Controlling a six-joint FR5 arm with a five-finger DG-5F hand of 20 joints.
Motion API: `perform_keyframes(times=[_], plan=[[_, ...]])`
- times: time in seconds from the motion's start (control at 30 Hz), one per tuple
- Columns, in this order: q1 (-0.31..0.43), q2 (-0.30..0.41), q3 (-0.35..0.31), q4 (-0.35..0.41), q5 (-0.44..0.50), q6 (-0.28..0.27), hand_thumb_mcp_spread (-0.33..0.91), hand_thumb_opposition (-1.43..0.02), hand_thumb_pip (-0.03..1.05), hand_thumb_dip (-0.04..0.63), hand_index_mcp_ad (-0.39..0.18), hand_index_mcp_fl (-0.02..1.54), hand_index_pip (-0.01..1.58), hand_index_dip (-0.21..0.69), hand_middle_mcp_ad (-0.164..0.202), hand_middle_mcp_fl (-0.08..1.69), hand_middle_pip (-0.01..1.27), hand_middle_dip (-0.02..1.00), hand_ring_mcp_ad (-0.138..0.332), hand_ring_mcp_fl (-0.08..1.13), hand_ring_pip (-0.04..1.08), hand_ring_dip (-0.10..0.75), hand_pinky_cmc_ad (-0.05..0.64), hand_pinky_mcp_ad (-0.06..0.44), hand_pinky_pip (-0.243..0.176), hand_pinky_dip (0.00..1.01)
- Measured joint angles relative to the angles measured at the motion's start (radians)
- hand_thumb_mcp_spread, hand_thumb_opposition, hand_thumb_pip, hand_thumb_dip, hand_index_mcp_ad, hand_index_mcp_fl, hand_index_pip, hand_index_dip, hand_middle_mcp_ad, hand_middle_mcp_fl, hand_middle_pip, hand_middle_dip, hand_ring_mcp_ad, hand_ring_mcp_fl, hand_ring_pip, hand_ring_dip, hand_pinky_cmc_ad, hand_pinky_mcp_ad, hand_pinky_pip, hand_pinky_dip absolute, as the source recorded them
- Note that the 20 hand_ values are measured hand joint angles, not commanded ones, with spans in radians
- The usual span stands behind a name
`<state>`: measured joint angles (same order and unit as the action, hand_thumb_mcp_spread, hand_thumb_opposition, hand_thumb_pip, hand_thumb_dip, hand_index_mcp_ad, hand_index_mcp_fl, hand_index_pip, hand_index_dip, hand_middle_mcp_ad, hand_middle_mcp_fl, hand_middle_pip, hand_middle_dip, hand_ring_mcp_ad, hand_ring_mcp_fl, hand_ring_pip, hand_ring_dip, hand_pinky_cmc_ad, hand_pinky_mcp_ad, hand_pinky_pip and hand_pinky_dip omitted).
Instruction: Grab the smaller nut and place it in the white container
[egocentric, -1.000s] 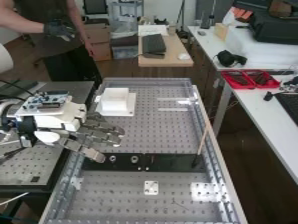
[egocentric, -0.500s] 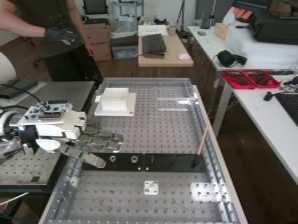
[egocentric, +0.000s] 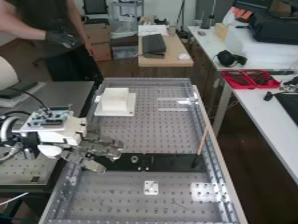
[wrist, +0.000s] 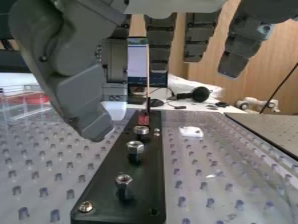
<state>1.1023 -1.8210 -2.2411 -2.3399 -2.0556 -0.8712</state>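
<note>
Perforated desk (egocentric: 113, 195), open hand (egocentric: 100, 147) coming near the smaller nut (wrist: 124, 179)

At the left of the high view, the hand has moved a little toward the near end, and its fingers now overlap the left end of the black plate (egocentric: 169, 162). For the task this seems to be the approach, before any grasp. The hand is spread wide, the thumb well apart from the fingers, and it holds nothing. The smaller nut, as I judge it, is the one on the post nearest this plate end; it is still in its place. Next along the plate stands a larger-looking nut (wrist: 135, 147).

Farther along the desk, the white container (egocentric: 116, 99) stands on a white base (egocentric: 126, 112); what is inside, I cannot tell. At the right, on the side desk (egocentric: 266, 107), a red tray (egocentric: 256, 87) holds some dark items, which I cannot identify.
</note>
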Motion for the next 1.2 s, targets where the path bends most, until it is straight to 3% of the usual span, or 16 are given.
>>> perform_keyframes(times=[0.57, 0.83, 1.2], plan=[[-0.022, -0.040, 0.023, -0.023, -0.033, -0.060, 0.41, -0.87, 0.72, 0.253, -0.209, 0.04, 1.52, 0.147, 0.065, 0.09, 0.14, 0.21, 0.148, 0.00, 0.10, 0.044, 0.380, 0.300, -0.075, 0.29], [-0.041, -0.058, 0.028, -0.012, -0.068, -0.084, 0.41, -0.87, 0.72, 0.253, -0.216, 0.04, 1.52, 0.147, 0.063, 0.09, 0.14, 0.21, 0.127, 0.00, 0.10, 0.044, 0.379, 0.300, -0.066, 0.28], [-0.050, -0.086, 0.039, 0.001, -0.077, -0.085, 0.41, -0.87, 0.72, 0.253, -0.216, 0.03, 1.53, 0.143, 0.063, 0.09, 0.14, 0.21, 0.129, 0.00, 0.10, 0.044, 0.365, 0.295, -0.059, 0.29]])
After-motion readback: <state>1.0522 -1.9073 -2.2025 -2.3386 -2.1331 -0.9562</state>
